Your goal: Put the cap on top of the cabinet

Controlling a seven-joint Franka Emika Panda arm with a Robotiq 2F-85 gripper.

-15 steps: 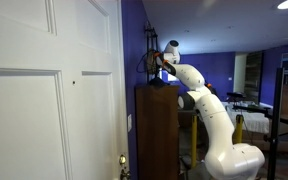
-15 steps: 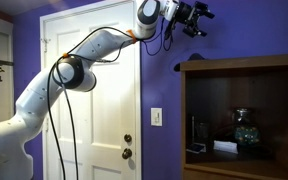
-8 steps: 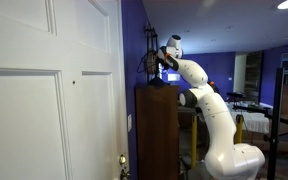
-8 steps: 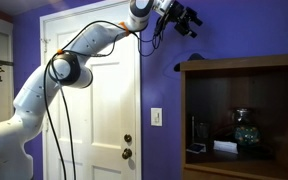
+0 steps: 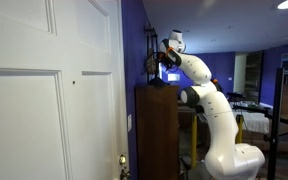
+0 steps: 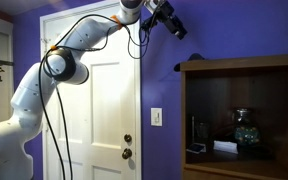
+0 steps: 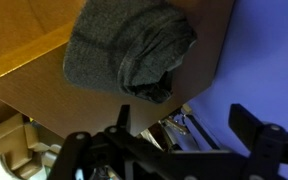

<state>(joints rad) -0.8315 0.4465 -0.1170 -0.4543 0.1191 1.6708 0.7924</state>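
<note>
Lying on cabinet [image 7: 24,72] top, cap [image 7: 129,50] clear only in wrist view; hand [image 7: 169,140] spread, empty.

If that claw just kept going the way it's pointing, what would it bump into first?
Most likely the grey cap lying on the cabinet top; the open gripper points toward it, though depth is hard to judge.

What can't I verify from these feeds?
Far part of the cap: cut off by the wrist view's top edge.
Top of the cabinet: seen from below in an exterior view, hidden by its front edge.
Around the gripper in an exterior view: too small and dark to find the cap.
</note>
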